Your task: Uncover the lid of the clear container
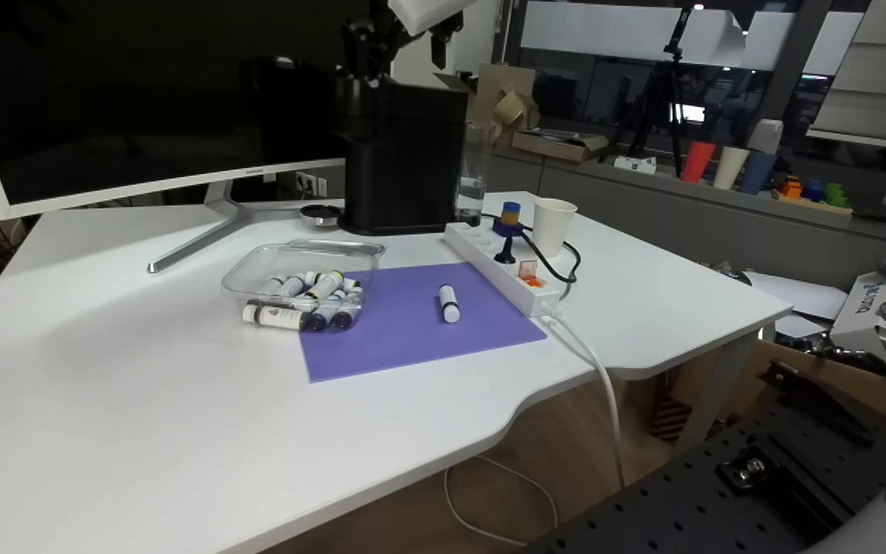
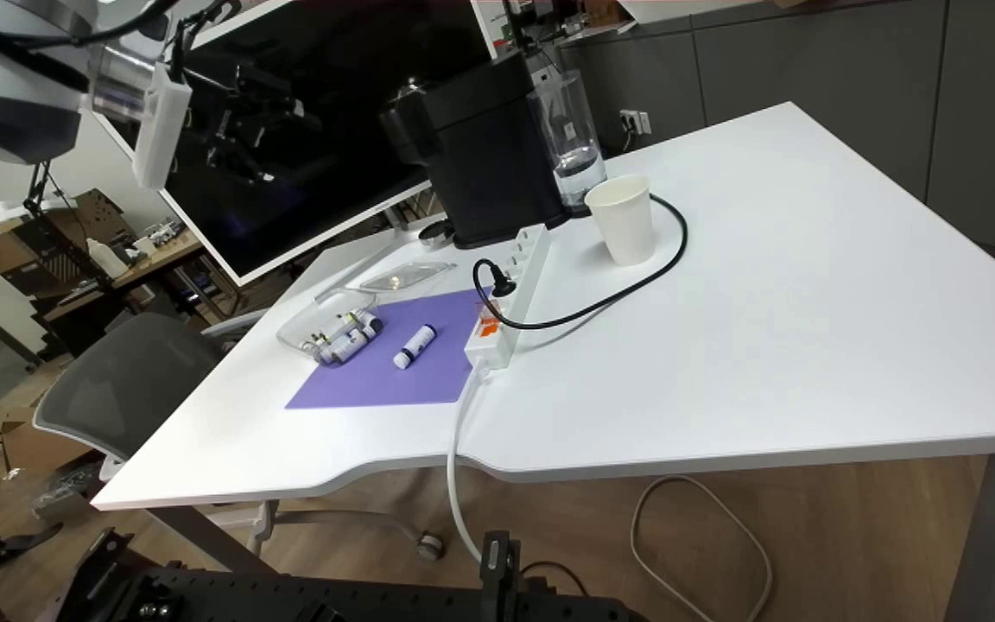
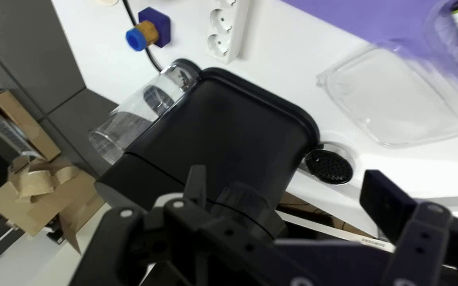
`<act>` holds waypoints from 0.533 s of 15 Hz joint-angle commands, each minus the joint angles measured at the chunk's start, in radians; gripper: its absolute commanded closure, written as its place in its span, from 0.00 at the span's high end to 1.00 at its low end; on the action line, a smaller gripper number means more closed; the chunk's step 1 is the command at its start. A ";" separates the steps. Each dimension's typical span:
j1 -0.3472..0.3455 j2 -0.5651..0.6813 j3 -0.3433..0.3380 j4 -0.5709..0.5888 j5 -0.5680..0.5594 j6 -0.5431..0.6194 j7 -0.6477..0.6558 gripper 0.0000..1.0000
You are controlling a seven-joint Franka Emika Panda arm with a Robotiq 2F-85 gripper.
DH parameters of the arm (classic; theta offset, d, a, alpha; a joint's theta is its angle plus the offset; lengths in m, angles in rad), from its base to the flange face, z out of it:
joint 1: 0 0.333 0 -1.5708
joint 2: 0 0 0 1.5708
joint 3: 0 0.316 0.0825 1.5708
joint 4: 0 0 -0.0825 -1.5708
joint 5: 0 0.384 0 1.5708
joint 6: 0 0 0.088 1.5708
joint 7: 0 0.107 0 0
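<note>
The clear container [image 1: 258,267] stands open-topped on the white table, partly on the purple mat [image 1: 420,338]. It holds several small white bottles with dark bands. It also shows in an exterior view [image 2: 297,326] and, cut off, at the wrist view's upper right [image 3: 440,33]. The see-through lid [image 3: 398,97] lies flat beside the container, off it, towards the monitor side; it shows in both exterior views [image 1: 335,247] [image 2: 407,275]. I cannot tell whether they touch. My gripper [image 3: 290,190] [image 2: 283,142] is open and empty, high above the table by the black machine [image 1: 404,69].
The tall black machine [image 1: 404,161] with a clear water tank [image 1: 471,177] stands beneath the gripper. The monitor [image 1: 143,92] is beside it. A white power strip [image 1: 501,269], a paper cup [image 1: 552,223] and one loose white bottle [image 1: 449,302] are also on the table.
</note>
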 commanded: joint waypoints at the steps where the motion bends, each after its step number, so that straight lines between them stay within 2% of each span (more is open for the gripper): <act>1: 0.011 -0.131 -0.007 -0.145 0.284 0.041 -0.231 1.00; 2: 0.020 -0.159 -0.007 -0.184 0.378 0.038 -0.306 1.00; 3: 0.061 -0.192 -0.033 -0.212 0.474 0.016 -0.385 1.00; 5: 0.047 -0.271 0.010 -0.264 0.642 -0.037 -0.516 1.00; 8: 0.053 -0.387 0.036 -0.323 0.794 -0.127 -0.643 1.00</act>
